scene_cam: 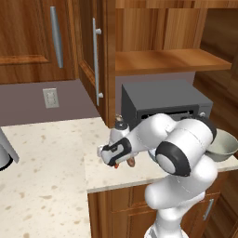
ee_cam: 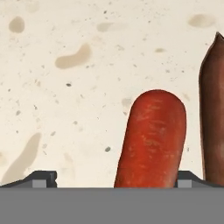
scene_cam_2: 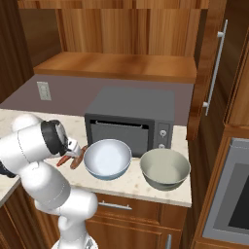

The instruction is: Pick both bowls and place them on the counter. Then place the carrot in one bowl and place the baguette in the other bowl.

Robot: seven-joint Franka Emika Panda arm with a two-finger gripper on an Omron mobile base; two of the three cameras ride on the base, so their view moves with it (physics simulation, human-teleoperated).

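fingers [ee_cam: 111,178]: standing wide apart, their two dark tips straddling the carrot's lower end without clamping it
carrot [ee_cam: 152,139]: lying flat on the tabletop [ee_cam: 65,109], rounded end pointing away from the hand
baguette [ee_cam: 212,109]: lying just beside the carrot (along the hand view's right edge), dark brown
white bowl [scene_cam_2: 107,159]: sitting upright on the tabletop before the microwave [scene_cam_2: 131,119], pale blue inside
grey-green bowl [scene_cam_2: 165,168]: sitting just beside the white bowl, grey-green inside
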